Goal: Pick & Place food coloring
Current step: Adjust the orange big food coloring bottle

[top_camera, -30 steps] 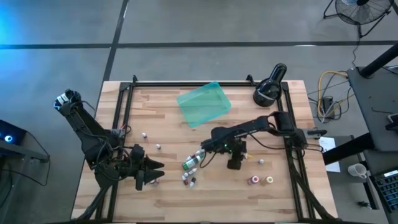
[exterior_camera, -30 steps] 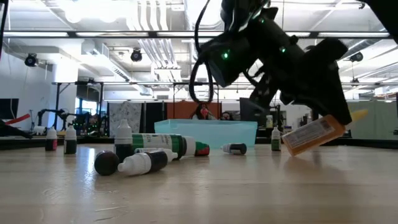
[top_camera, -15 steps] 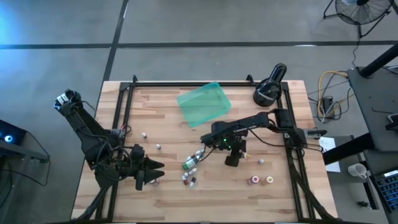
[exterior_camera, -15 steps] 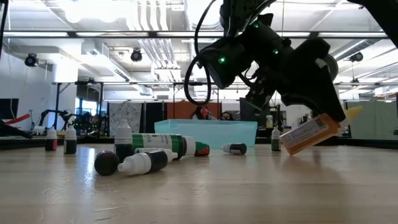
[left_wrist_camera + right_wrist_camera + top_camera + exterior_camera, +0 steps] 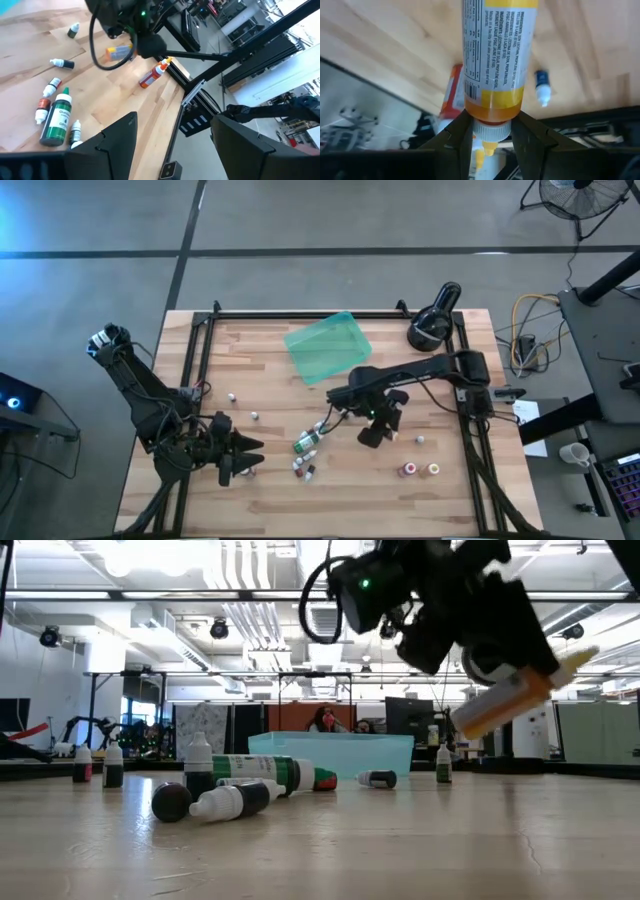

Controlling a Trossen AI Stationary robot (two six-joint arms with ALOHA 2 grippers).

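Right pincer (image 5: pixel 500 680): I have it up in the air, over the middle-right of the tabletop (image 5: pixel 260 500). It is pinching an orange bottle (image 5: pixel 496 55) near the cap end, so most of the bottle sticks out past the fingers.

Orange bottle: it hangs tilted, clear of the wood, with nothing under it.

Left pincer (image 5: pixel 232 458): spread wide and waiting near the front left. It holds nothing.

Tray (image 5: pixel 327 346): far side, middle. I don't think the bottle has to go there, and it is well apart from my pincer.

Other bottles: a green one (image 5: pixel 306 443) and some small ones lie in a bunch just left of my right pincer. More stand near the front right.

Worry, slipping: my grip is only at the neck. If I swing fast, I think the long heavy end could twist or slide out and drop.

Worry, bumping: if I come down low on the way, the arm could knock the bunch and make the bottles roll.

Worry, missing: the bottle has to go beside the ones standing near the front right. If I let go too early, the bottle could hit the wood and tip over.

Lamp (image 5: pixel 432 320): far right corner, just beside my arm's path. I should steer clear of it.
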